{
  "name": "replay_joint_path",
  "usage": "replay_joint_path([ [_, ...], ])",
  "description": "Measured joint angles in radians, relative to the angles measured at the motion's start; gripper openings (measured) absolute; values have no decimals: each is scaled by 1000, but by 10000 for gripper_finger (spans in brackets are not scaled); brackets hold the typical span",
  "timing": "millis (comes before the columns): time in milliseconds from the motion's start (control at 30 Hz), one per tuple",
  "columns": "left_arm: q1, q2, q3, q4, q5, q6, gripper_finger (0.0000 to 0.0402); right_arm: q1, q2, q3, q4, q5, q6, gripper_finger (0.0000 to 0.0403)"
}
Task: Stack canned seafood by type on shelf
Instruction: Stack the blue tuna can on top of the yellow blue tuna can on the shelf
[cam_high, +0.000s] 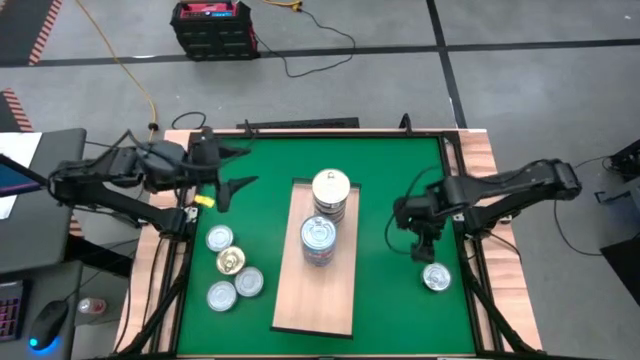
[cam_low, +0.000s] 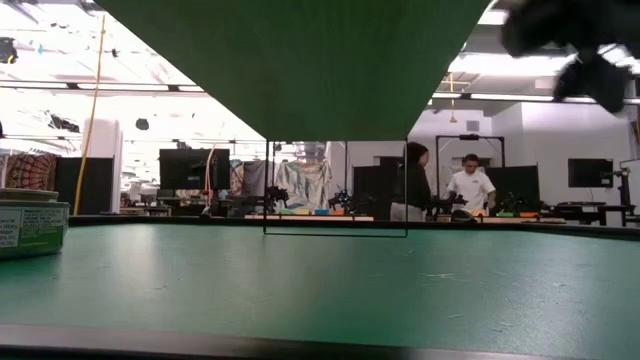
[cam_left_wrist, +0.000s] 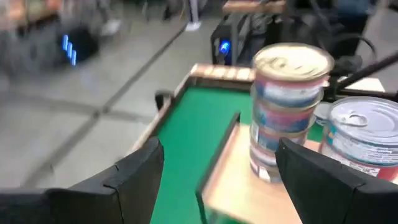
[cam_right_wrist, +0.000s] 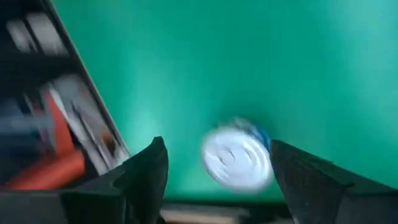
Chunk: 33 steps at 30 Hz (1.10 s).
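The shelf (cam_high: 315, 300) is a pale wooden board raised above the green mat. Two stacks of canned seafood stand on it: a gold-topped stack (cam_high: 331, 190) (cam_left_wrist: 291, 106) at its far end and a silver-topped, blue-labelled stack (cam_high: 319, 238) (cam_left_wrist: 364, 134) beside it. Several loose cans (cam_high: 231, 265) sit on the mat left of the shelf. A single silver can (cam_high: 436, 277) (cam_right_wrist: 237, 162) rests on the mat at the right. My left gripper (cam_high: 240, 168) (cam_left_wrist: 217, 180) is open, high over the mat's far left. My right gripper (cam_high: 420, 248) (cam_right_wrist: 217, 148) is open, above the single can and apart from it.
A wooden rim (cam_high: 490, 160) and dark rails frame the mat. A can (cam_low: 30, 225) shows at the left edge of the low view. People stand in the room far behind the table (cam_low: 440, 185). Bare green mat (cam_high: 400, 310) lies between the shelf and the right can.
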Motion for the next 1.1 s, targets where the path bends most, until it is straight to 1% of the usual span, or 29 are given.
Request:
replay_joint_path([
  [100, 0, -7, -1, -88, -6, -171, 297, 15, 28, -92, -47, -9, -124, 289],
  [200, -2, 1, -2, -138, -3, -279, 297, 19, 48, -169, -23, 10, -209, 281],
  [367, -37, 14, -2, -142, -29, -312, 297, 20, 72, -278, 54, 34, -310, 275],
  [500, -80, 18, -19, -118, -80, -327, 297, 14, 69, -350, 132, 45, -325, 274],
  [567, -100, -5, -73, -49, -88, -339, 297, 16, 71, -366, 155, 44, -318, 274],
  [700, -130, -63, -234, 127, -85, -385, 297, 17, 75, -368, 162, 48, -309, 274],
  [867, -153, -147, -421, 313, -98, -467, 297, 22, 78, -368, 179, 96, -279, 274],
  [1000, -173, -209, -526, 381, -140, -543, 297, 35, 83, -366, 190, 136, -249, 274],
  [1100, -191, -245, -563, 390, -159, -577, 297, 29, 106, -364, 192, 144, -210, 274],
])
